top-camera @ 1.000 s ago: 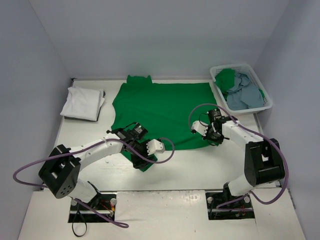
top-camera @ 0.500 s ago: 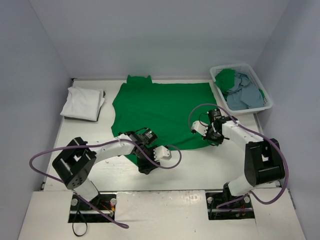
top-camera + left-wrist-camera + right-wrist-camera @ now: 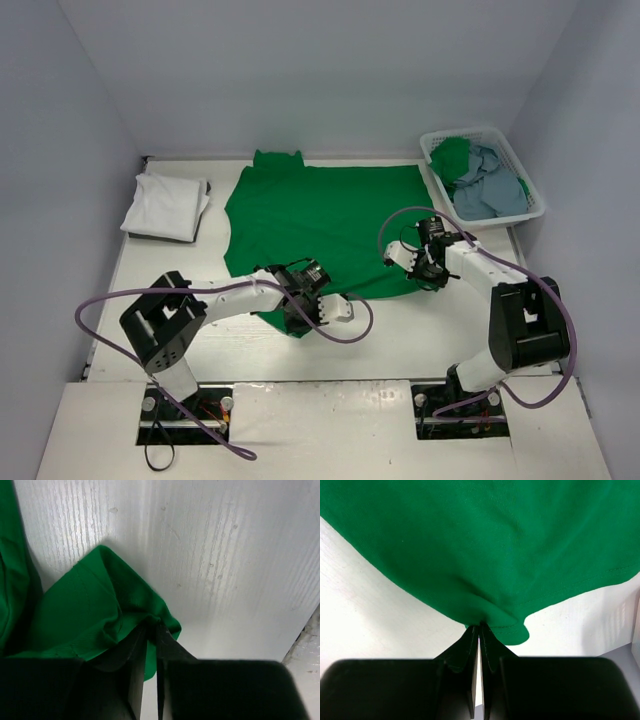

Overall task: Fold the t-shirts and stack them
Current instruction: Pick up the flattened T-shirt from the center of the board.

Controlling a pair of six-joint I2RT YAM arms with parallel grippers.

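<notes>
Green t-shirt [image 3: 325, 215] lay spread flat mid-table. I had left gripper [image 3: 152, 630] pinched shut on its near-left corner and right gripper [image 3: 480, 626] clamped on near-right hem. Both near corners held, presumably to lift that edge and fold toward far side.

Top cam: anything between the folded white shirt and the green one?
Nothing: only a bare strip of table separates white shirt from green shirt, per the top view.

light: bright, even, overhead | shadows: soft, dark in green t-shirt [image 3: 75, 615] folds | glare: table [image 3: 365, 605] washed white in wrist views | focus: top view sharp
</notes>
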